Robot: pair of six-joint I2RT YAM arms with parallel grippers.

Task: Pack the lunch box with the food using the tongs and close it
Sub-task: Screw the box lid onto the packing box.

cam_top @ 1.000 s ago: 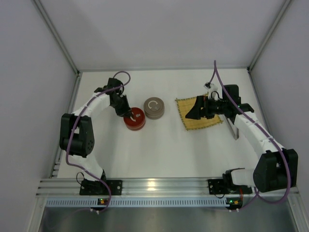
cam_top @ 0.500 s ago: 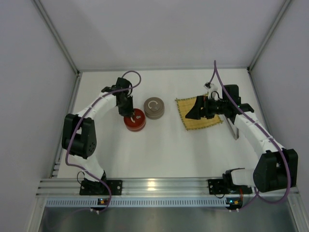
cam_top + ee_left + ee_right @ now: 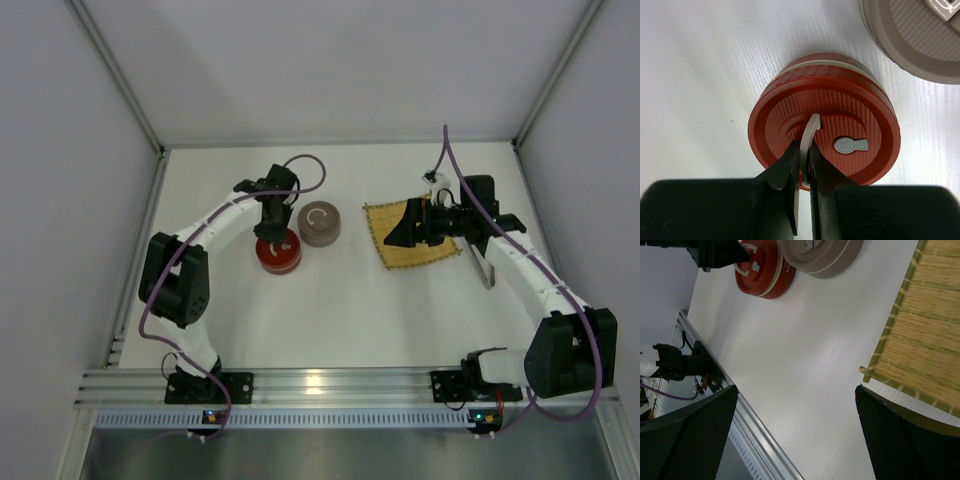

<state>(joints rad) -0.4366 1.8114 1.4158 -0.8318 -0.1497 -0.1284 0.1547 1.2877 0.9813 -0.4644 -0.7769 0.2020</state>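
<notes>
The round red lunch box [image 3: 279,251] stands left of centre with its ribbed red lid [image 3: 850,115] on it. My left gripper [image 3: 804,148] comes down from the far side and is shut on the lid's thin, curved pale handle [image 3: 812,127]. My right gripper [image 3: 393,229] hovers open over the left part of the bamboo mat [image 3: 404,256], nothing between its fingers [image 3: 695,435]. The silvery tongs [image 3: 487,276] lie to the right of the mat, partly under my right arm. The food shows in no view.
A round taupe container [image 3: 320,224] with a ribbed top stands close to the right of the red box, also visible as the taupe container [image 3: 920,40] at the wrist view's top right. The aluminium rail [image 3: 320,385] runs along the table's near edge.
My left wrist has swung to the right around the red box, from its far left to its far side, staying shut on the lid's handle. The right arm has not moved.
</notes>
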